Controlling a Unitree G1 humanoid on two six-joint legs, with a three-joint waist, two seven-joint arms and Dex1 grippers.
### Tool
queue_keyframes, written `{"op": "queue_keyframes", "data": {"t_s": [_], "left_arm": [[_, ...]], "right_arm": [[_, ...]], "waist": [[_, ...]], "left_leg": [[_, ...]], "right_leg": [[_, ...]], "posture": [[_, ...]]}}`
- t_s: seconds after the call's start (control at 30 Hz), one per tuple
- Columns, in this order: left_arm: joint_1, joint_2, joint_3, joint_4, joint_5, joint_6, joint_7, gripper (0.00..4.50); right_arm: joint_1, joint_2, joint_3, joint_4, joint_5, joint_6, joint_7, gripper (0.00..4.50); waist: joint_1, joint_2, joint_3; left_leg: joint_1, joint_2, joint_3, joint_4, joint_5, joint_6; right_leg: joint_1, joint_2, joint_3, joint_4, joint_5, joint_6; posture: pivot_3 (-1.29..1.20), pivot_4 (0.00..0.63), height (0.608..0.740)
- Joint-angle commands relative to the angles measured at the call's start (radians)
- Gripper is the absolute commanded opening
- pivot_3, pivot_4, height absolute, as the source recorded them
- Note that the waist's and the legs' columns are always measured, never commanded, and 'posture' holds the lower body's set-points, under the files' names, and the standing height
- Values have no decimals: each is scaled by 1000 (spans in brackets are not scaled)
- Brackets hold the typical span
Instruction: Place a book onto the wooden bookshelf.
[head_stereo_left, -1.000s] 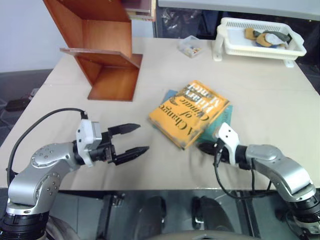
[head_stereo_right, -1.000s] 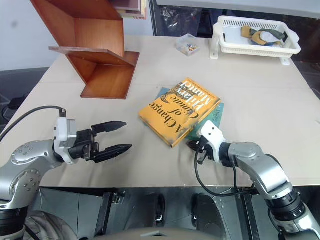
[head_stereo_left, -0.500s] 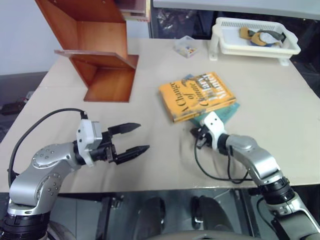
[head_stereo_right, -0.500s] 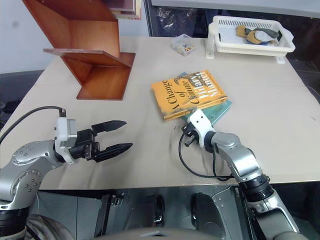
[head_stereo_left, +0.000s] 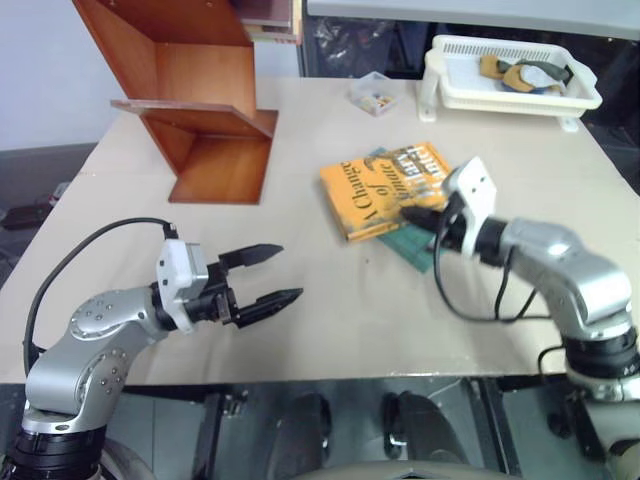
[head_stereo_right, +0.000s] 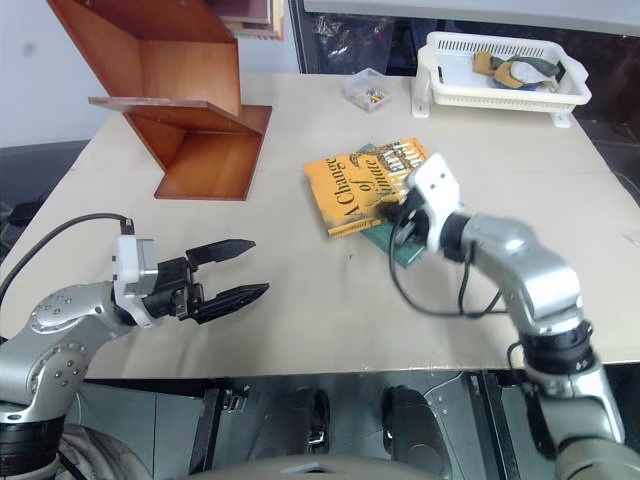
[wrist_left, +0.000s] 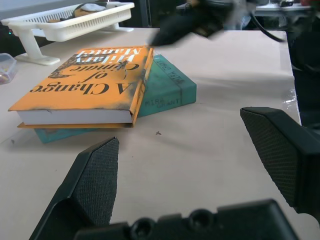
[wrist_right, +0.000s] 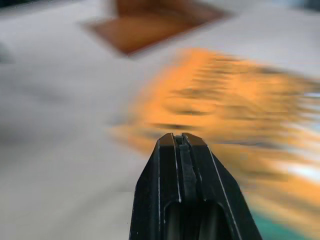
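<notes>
Beige tabletop (head_stereo_left: 300, 330) stretches under both my arms. My left gripper (head_stereo_left: 270, 277) hangs at the lower left of the head view, its two black fingers spread wide with nothing between them, pointing toward the middle of the frame. My right gripper (head_stereo_left: 415, 214) sits right of centre, fingers pressed together on nothing, its tip over the right edge of the book (head_stereo_left: 385, 186). That orange-yellow book lies flat near the middle of the frame, stacked on a teal book (head_stereo_left: 412, 247) whose corner sticks out below it. Further out, the wooden bookshelf (head_stereo_left: 195, 100) stands in the upper left, well apart from the books. A small clear box (head_stereo_left: 377, 93) sits top centre, and a white plastic basket (head_stereo_left: 515, 92) fills the upper right corner.
</notes>
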Motion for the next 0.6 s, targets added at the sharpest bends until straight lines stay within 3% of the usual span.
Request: {"op": "queue_keyframes", "data": {"t_s": [0.03,0.2,0.33,0.47,0.6], "left_arm": [[-9,-12,-3,-38,-9,-17,9,4500],[-6,-18,-3,-48,-11,-18,16,4500],[16,-23,11,-72,-16,-18,33,4500],[47,-27,24,-92,-21,-20,47,4500],[59,-35,19,-101,-21,-21,57,4500]], "right_arm": [[-200,-59,68,442,-182,-276,58,53],[-424,-12,174,974,-347,-621,156,53],[-508,-7,247,1244,-465,-805,235,53],[-502,-29,262,1270,-503,-844,341,53],[-427,-63,246,1103,-477,-762,437,53]], "waist": [[-7,1,1],[-13,1,1],[-12,1,1],[-9,0,0],[-6,0,0]], "left_leg": [[0,-1,2,0,0,0],[0,-1,7,-2,0,0],[-1,0,10,-3,0,0],[-1,0,12,-2,0,0],[1,1,11,-2,0,0]], "right_leg": [[0,0,1,-1,1,-1],[-4,5,8,0,3,2],[-7,6,11,0,4,2],[-6,3,12,0,4,3],[-5,2,11,1,2,0]], "posture": [[0,150,740],[0,150,740],[0,150,740],[0,150,740],[0,150,740]]}}
